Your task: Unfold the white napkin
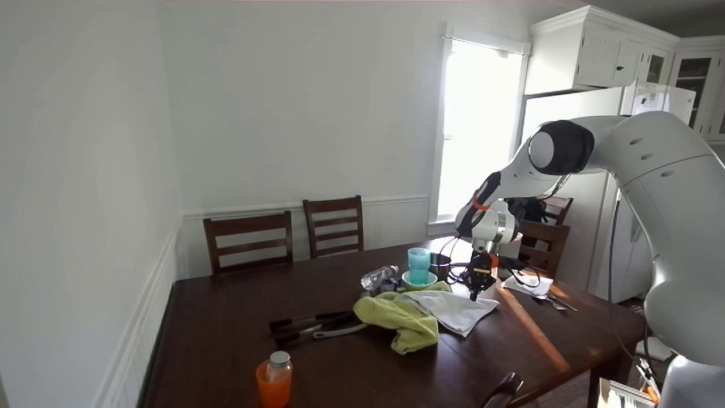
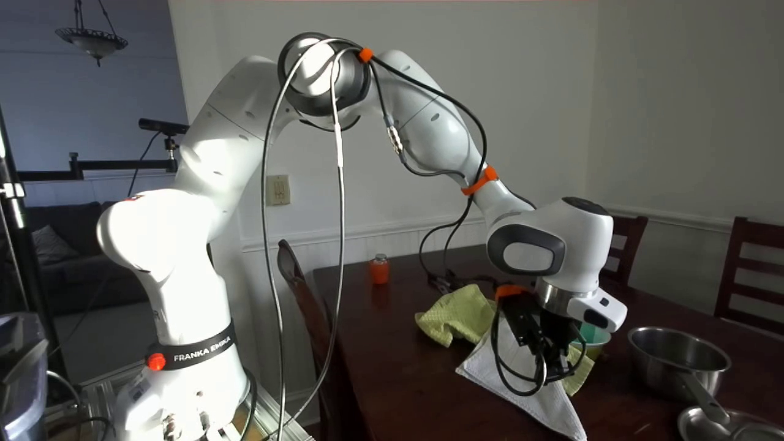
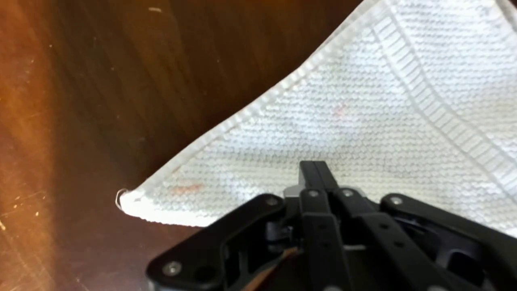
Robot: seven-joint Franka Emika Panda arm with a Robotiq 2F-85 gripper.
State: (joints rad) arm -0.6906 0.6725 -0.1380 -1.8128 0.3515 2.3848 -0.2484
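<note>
The white napkin (image 1: 456,310) lies on the dark table against the yellow-green cloth, with one corner pointing toward the table's near side. In an exterior view the napkin (image 2: 545,407) is partly hidden behind my gripper and cables. In the wrist view the napkin (image 3: 250,161) shows a pointed corner at the left, a ribbed band at the right and small reddish stains. My gripper (image 3: 312,163) is shut, its fingertips together, with no cloth visible between them. The gripper (image 1: 474,296) points down just over the napkin. I cannot tell whether its tips touch the cloth.
The yellow-green cloth (image 1: 399,323) lies beside the napkin, near dark-handled utensils (image 1: 317,327). A teal cup (image 1: 419,265) in a bowl and a plastic bottle (image 1: 378,277) on its side are behind. A metal pot (image 2: 677,361) and an orange cup (image 1: 274,388) are also on the table.
</note>
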